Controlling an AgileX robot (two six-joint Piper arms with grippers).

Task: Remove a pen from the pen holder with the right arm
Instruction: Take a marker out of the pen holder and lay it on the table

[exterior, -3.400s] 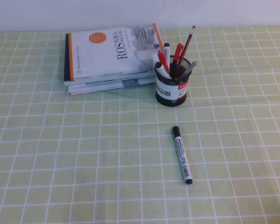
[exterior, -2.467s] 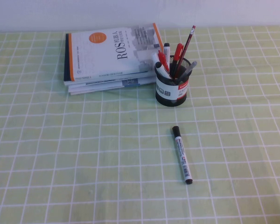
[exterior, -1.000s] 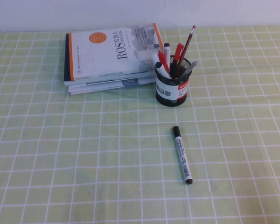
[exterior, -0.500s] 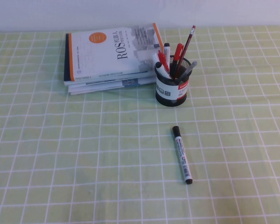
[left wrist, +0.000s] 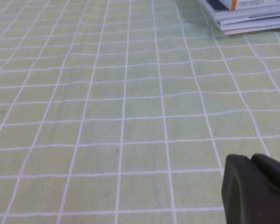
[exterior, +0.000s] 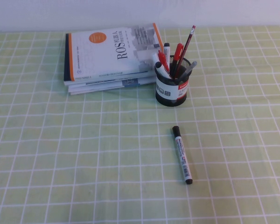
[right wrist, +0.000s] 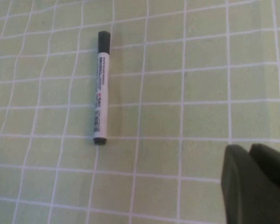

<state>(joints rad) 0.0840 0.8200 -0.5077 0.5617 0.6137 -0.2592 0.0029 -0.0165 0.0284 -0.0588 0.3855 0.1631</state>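
Green checked cloth (exterior: 60, 154) over the whole table, flat, white grid lines running left to right and near to far.

Stack of books (exterior: 107, 51) at the far side, left of centre, white-and-orange cover on top, thinner volumes under it. Corner of the same stack at the edge of the left wrist view (left wrist: 252, 18).

Left gripper (left wrist: 252, 163) low over bare cloth on the left of the table, well short of the books, seen only from its own wrist camera. Dark pads pressed together, nothing between them.

Right gripper (right wrist: 250, 151) above the cloth on the right, likewise seen only from its own wrist camera. Closed tight, holding nothing, clear of the marker.

Black mesh pen holder (exterior: 171, 88) upright at the far side, just right of the books, close beside the stack's right edge.

Marker (exterior: 182, 155) lying flat on the cloth, near side of the holder and apart from it, white barrel, black cap toward the holder, black tip end toward the near edge. Alone on the cloth in the right wrist view (right wrist: 101, 88).

Pens (exterior: 177, 52) bunched in the holder, leaning at different angles: red ones, a grey one, a white one and a long red-and-black pencil leaning to the right.
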